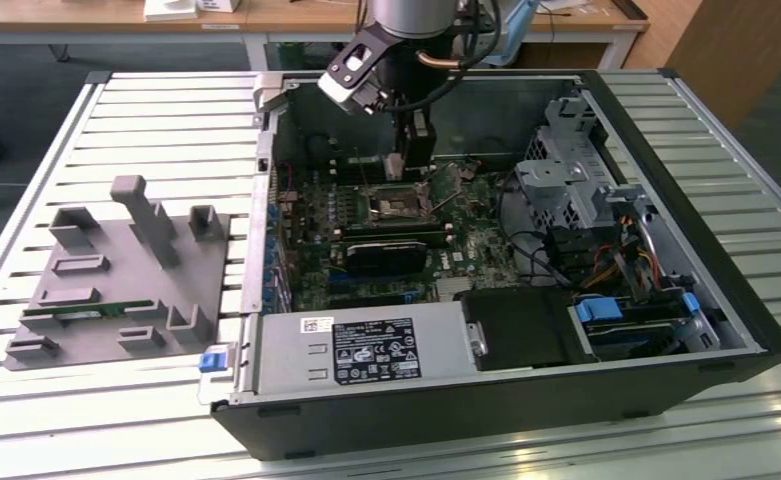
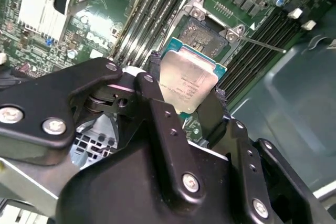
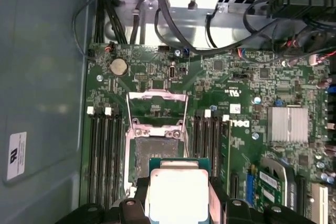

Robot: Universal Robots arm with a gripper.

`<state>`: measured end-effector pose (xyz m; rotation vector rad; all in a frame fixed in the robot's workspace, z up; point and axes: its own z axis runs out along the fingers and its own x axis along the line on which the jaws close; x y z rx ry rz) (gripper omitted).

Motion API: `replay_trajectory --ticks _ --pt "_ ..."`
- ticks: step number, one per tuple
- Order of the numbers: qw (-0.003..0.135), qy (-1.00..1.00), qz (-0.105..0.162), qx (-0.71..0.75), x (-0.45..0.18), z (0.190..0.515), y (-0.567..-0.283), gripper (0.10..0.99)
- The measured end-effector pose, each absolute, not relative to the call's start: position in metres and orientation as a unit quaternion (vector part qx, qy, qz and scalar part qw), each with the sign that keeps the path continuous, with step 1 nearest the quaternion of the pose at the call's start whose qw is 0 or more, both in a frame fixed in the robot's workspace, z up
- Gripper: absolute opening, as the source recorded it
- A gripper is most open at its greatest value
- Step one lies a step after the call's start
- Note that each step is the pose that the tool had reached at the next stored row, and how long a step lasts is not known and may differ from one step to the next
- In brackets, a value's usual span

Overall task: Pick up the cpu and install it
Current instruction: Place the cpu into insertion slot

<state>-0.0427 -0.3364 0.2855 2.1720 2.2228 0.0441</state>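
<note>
Inside the computer case [image 1: 497, 415], the end effector [image 1: 412, 170] clamps the cpu [image 2: 188, 77], at the socket's [image 1: 397, 206] 12 o'clock in the exterior view.

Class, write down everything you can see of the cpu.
The cpu is a flat square chip: dull silvery metal top with faint print, on a thin green-edged board. The gripper clamps two opposite edges between black fingers. It hangs metal side up over the motherboard, near the open socket, not seated in it.
</note>
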Motion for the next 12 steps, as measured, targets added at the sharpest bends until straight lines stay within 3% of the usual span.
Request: replay_trajectory --ticks 12 --pt "0.017 0.715 0.014 0.699 -0.041 0.264 -0.328 0.533"
